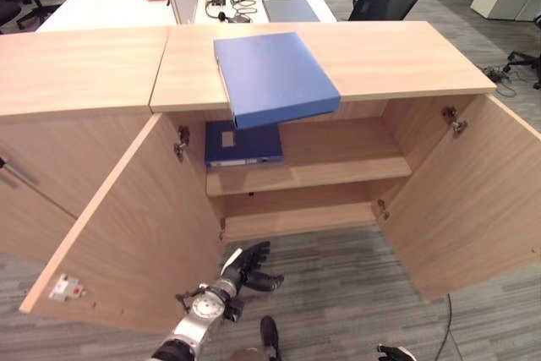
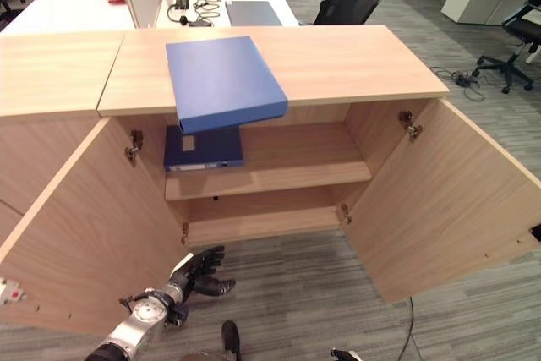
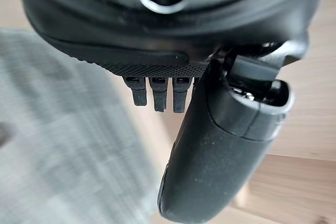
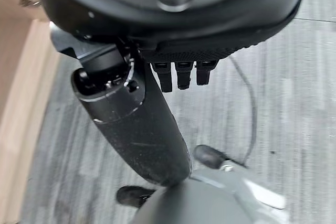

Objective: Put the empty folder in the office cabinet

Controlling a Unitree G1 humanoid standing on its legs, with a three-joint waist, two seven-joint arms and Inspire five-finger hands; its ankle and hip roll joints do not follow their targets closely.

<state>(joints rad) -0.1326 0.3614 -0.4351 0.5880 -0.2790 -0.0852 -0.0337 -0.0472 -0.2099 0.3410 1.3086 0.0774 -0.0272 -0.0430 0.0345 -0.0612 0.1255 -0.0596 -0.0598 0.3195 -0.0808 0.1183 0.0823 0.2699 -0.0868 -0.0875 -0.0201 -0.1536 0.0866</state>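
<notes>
We find the blue folder, a flat rectangular binder with a smooth matte cover, lying on the pale wood-grain top of the cabinet, its near corner jutting out over the front edge above the open compartment. Both cabinet doors stand wide open. On the upper shelf inside the cabinet, towards its left side, lies a darker blue binder with a pale label. We note the left hand low before the cabinet's left door, above the grey ribbed carpet, fingers loosely extended and holding nothing. The right hand hangs over the carpet, fingers straight, likewise empty.
</notes>
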